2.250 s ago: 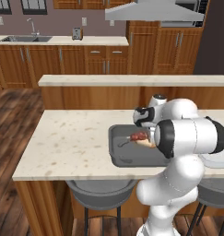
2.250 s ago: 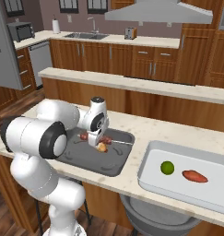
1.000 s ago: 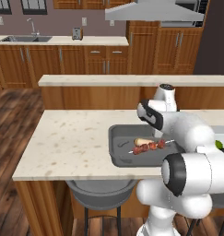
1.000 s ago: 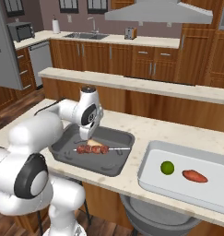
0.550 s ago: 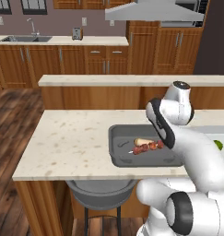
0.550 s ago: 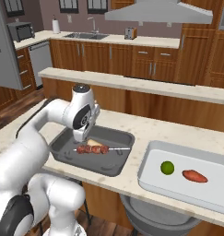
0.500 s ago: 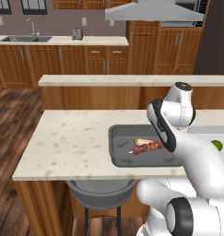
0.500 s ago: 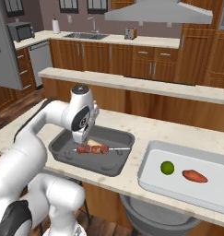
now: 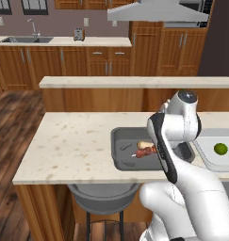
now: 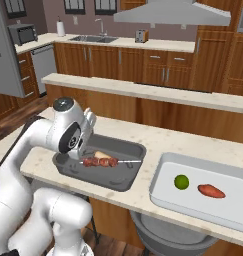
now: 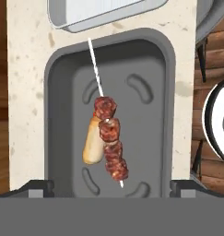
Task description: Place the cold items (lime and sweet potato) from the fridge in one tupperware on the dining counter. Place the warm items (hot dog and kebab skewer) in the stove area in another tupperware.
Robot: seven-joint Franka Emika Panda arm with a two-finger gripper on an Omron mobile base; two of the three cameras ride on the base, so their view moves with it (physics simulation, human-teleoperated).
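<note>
With kebab skewer (image 11: 110,143) and hot dog (image 11: 92,142) lying in the grey tupperware (image 11: 60,115), gripper (image 11: 111,186) released above, sorting is apparently finished; only withdrawal is required.

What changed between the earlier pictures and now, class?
The tool let go of the kebab and rose, open, above the dark tray. The kebab now lies flat beside the hot dog. The lime and sweet potato stayed in the white tray.
</note>
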